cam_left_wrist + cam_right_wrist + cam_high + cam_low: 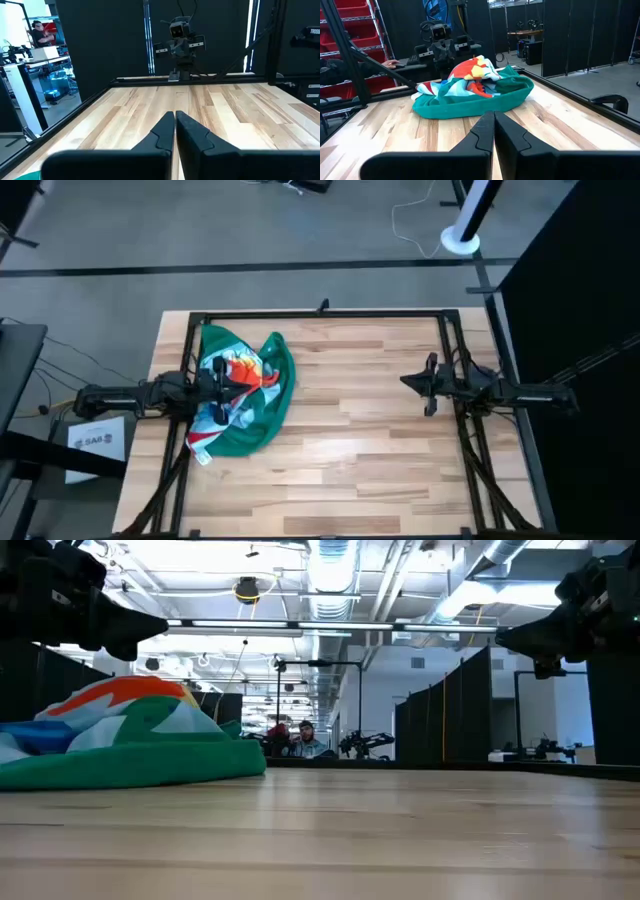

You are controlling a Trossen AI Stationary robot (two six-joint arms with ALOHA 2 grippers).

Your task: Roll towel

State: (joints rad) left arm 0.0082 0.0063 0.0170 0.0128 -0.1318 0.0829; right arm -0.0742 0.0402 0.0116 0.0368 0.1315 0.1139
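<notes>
The towel [252, 412] lies crumpled in a heap on the left part of the wooden table [360, 450], green side under, printed side bunched on top [475, 75]. It rests on its green underside [140, 765]. My left gripper [174, 119] is shut and hovers level above the heap [258, 380], pointing toward the table's right edge. I see no contact with the cloth. My right gripper [494, 119] is shut too. It hangs above the table's right part [404, 381] and points at the towel.
A black frame rail [320, 315] runs round the table's edges. Bare wood [350, 400] stretches between the two grippers. A white labelled sheet [95, 442] lies beside the table's left edge. People sit far off in the room [305, 738].
</notes>
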